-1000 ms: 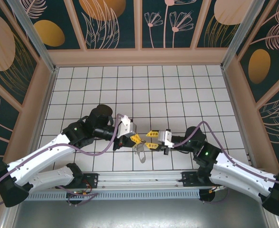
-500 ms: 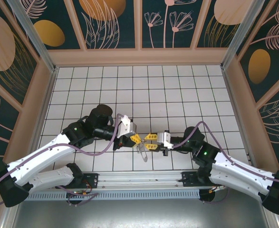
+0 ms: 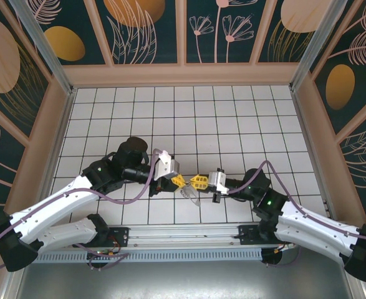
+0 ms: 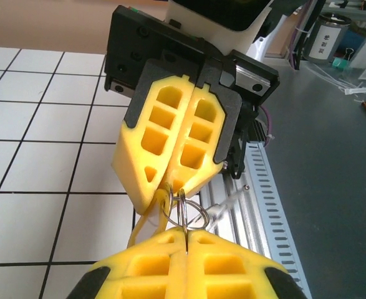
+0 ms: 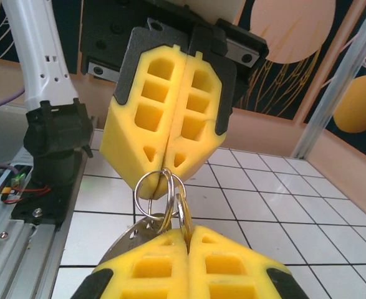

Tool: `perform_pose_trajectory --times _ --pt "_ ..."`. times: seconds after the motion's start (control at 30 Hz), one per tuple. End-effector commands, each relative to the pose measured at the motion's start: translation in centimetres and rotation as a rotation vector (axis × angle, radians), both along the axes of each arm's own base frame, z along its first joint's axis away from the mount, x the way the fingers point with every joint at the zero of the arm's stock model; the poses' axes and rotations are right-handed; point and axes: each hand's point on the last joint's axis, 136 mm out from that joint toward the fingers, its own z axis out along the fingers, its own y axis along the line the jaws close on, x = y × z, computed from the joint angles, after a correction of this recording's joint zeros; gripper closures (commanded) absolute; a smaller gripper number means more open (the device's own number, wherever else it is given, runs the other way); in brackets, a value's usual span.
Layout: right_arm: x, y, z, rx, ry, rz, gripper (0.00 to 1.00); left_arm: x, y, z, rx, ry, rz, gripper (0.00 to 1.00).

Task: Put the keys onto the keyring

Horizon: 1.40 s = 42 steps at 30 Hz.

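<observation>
We're mid-job, prob. late in it: the keyring hangs in the air betw. the two arms, above the worktop near its front edge, not resting on it. Left fingers and right fingers meet almost tip to tip. Both pairs are pressed together w/ no gap, the left pinching the ring's wire, the right the brass-gold key. A silvery key dangles below the ring, so we judge that one as on. A brass-gold key sits among the wire coils right at the right fingers' tips. Whether it's fully threaded or only part-way thru the split we can't tell, as the coils overlap too much. Left to do, as we judge it: work the brass one round till it hangs free, then let go. Count: 2 arms, 2 pairs of fingers, 1 keyring (2-3 wire loops visible, exact no. unclear), 1 silvery key we can make out for sure, 1 brass-gold key; more silvery ones may be bunched there, too small to tell
</observation>
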Motion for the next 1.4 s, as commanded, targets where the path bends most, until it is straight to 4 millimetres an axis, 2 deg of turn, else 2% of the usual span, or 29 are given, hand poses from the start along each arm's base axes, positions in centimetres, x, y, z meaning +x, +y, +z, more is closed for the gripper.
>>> perform_pose_trajectory --times 0.0,0.17,0.5,0.7,0.83,0.93,1.13,1.37 --pt "2.0 -1.1 2.5 0.099 -0.012 -0.137 1.0 -0.1 -0.1 0.2 -0.016 0.003 -0.003 1.0" --pt "3.4 -2.1 3.1 0.138 -0.001 -0.234 1.0 0.1 -0.1 0.0 -0.02 0.005 0.018 1.0" --pt "4.1 -3.0 3.3 0.166 -0.004 -0.301 1.0 0.3 -0.1 0.2 -0.026 0.0 0.031 1.0" --pt "2.9 -2.2 2.4 0.108 -0.018 -0.22 1.0 0.5 -0.1 0.3 -0.027 -0.008 0.036 1.0" --pt "1.3 -1.6 1.9 0.084 -0.022 -0.122 0.73 0.4 -0.1 0.5 -0.027 -0.012 0.036 1.0" --pt "0.3 -1.1 1.6 0.071 -0.02 -0.058 0.66 0.4 -0.1 0.4 -0.022 -0.01 0.036 1.0" --pt "-0.8 -0.2 0.9 0.034 -0.007 0.021 0.66 0.9 -0.3 0.3 -0.015 -0.016 0.047 1.0" --pt "-0.4 0.3 0.5 0.003 -0.003 0.013 0.77 1.1 -0.6 0.1 -0.017 -0.015 0.043 1.0"
